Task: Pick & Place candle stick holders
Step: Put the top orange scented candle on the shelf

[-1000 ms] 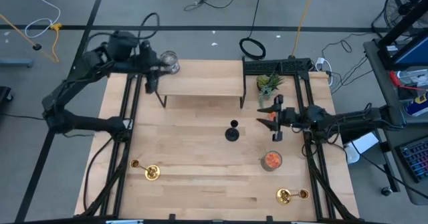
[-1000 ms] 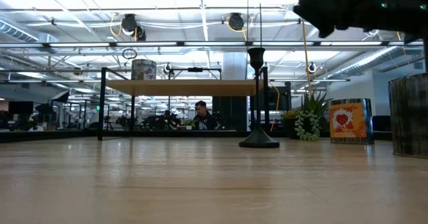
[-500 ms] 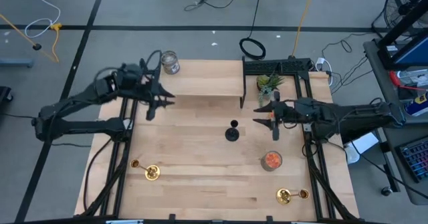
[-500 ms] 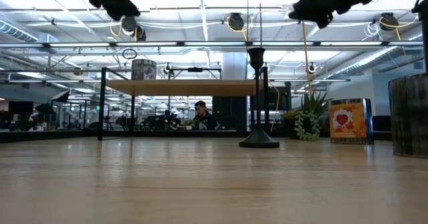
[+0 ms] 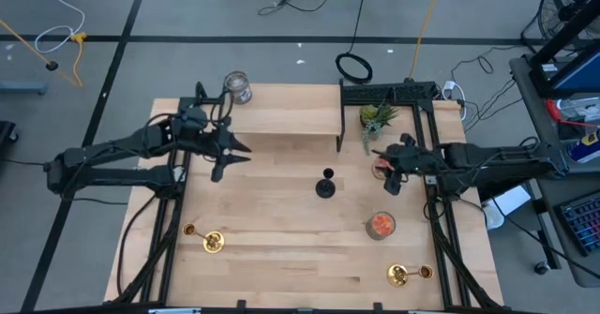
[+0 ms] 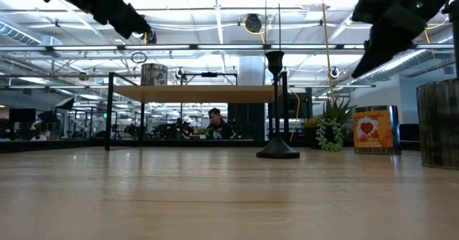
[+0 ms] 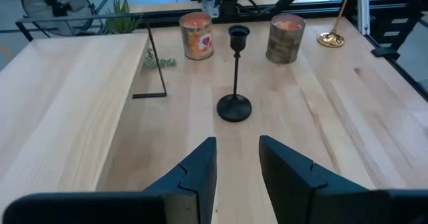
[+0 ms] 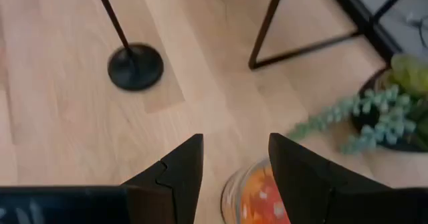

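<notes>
stemmed holder (image 5: 325, 185) mid-table | two holders (image 5: 213, 243) (image 5: 398, 276) at near corners | jar (image 5: 238, 87) on shelf (image 5: 281, 119)

Black holder (image 5: 325, 185) upright mid-table; two gold holders (image 5: 212, 242) (image 5: 398, 276) stand at the near edge.

A pale wooden tabletop (image 5: 281, 248) carries a low wooden shelf (image 5: 281, 120) on thin black legs along its far edge. A glass jar (image 5: 238, 86) stands at the shelf's left end. A small potted plant (image 5: 377, 117) sits right of the shelf, and an orange-filled jar (image 5: 382, 224) stands nearer the front.
</notes>
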### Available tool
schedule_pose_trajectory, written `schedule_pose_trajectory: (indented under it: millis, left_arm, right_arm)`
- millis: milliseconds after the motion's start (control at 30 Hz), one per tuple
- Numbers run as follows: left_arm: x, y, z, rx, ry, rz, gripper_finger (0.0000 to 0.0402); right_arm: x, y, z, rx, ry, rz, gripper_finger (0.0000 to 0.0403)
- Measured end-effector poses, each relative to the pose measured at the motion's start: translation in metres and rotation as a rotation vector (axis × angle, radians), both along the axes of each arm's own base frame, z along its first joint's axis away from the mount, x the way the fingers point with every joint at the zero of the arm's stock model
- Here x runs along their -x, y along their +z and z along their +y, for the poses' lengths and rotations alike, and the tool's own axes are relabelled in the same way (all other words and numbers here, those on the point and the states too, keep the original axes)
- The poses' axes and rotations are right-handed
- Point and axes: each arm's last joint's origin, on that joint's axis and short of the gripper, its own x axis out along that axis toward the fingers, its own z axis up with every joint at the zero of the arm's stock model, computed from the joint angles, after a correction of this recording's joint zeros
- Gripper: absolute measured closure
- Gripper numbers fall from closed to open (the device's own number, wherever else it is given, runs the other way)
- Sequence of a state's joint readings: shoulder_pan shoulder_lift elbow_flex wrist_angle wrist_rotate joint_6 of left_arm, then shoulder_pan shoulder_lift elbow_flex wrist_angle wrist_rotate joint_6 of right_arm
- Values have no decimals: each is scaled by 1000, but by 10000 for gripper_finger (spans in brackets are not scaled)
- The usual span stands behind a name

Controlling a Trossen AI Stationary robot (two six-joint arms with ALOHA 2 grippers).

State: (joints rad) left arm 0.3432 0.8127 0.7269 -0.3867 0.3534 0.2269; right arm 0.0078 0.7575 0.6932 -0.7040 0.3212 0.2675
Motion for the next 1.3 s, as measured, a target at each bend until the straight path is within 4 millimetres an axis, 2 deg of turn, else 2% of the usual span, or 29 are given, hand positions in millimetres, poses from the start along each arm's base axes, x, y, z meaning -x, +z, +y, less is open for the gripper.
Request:
schedule_pose_trajectory:
  millis: [233,600,733,967,1133,1300]
  left_arm:
    - [-1,0,-3,0,-18,1,284]
    - [-2,0,-9,4,-56,4,284]
    - [-2,0,-10,4,-63,4,284]
    - [-3,-1,-13,8,-79,6,284]
    - [-4,-1,-15,9,-92,6,284]
    - [-4,-1,-16,11,-92,6,284]
  right_arm:
    - [-2,-24,0,-28,-18,28,234]
    - [5,-57,-4,-50,-83,102,237]
    - [6,-60,-5,-40,-72,110,271]
    - [6,-60,-4,-38,-66,109,386]
    - [5,-59,-3,-48,-31,103,389]
    - [-1,-53,3,-97,82,57,397]
